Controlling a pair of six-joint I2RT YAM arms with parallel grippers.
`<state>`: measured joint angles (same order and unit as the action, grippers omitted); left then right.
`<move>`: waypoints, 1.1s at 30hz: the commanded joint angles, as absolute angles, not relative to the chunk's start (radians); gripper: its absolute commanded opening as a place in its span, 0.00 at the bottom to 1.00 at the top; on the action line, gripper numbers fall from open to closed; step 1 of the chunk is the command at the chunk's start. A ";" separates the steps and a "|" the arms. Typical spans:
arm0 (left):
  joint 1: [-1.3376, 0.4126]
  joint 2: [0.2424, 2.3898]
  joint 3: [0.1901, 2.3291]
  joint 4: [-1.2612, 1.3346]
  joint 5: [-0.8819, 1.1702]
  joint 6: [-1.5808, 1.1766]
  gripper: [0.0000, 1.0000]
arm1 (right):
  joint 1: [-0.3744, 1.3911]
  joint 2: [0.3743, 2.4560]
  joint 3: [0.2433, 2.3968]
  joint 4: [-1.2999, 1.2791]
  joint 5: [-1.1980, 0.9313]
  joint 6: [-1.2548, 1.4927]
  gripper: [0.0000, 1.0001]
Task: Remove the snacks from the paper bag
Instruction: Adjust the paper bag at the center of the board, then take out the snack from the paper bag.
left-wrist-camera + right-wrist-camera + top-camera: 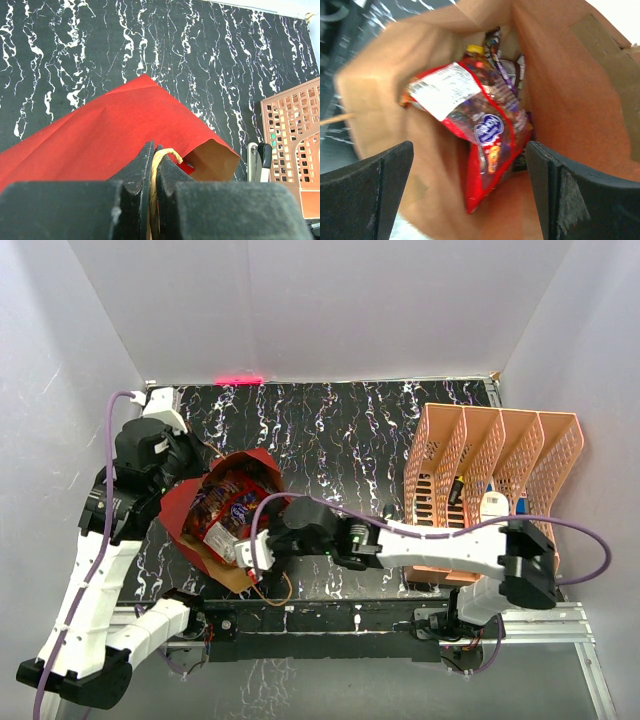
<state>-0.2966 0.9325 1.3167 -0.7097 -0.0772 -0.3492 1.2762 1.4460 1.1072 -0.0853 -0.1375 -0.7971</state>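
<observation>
The red paper bag point(180, 505) stands upright at the left of the table, mouth facing up. Several snack packets point(226, 508) show inside it. My left gripper point(154, 155) is shut on the bag's tan cord handle point(167, 152) at the bag's far edge. My right gripper point(250, 552) is open at the bag's mouth. In the right wrist view its fingers point(385, 185) stand on either side of a red packet with a white label point(480, 125); purple and yellow packets point(505, 65) lie deeper inside the brown interior point(570, 95).
A salmon-orange lattice file rack point(495, 475) stands at the right with a white bottle point(493, 504) and a dark gadget point(456, 489) in it. The second cord handle point(272, 592) loops near the table's front edge. White walls enclose the table.
</observation>
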 commanded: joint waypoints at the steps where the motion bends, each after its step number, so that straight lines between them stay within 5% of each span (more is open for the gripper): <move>1: -0.298 0.907 1.348 -0.699 -0.081 -0.362 0.00 | 1.270 1.548 1.196 0.009 0.019 -1.094 1.00; 13: -0.298 0.898 1.335 -0.693 -0.083 -0.359 0.00 | 1.243 1.702 1.118 0.258 0.131 -1.263 0.86; 33: -0.298 0.922 1.354 -0.699 -0.067 -0.398 0.00 | 1.252 1.865 1.181 0.224 -0.163 -1.510 0.79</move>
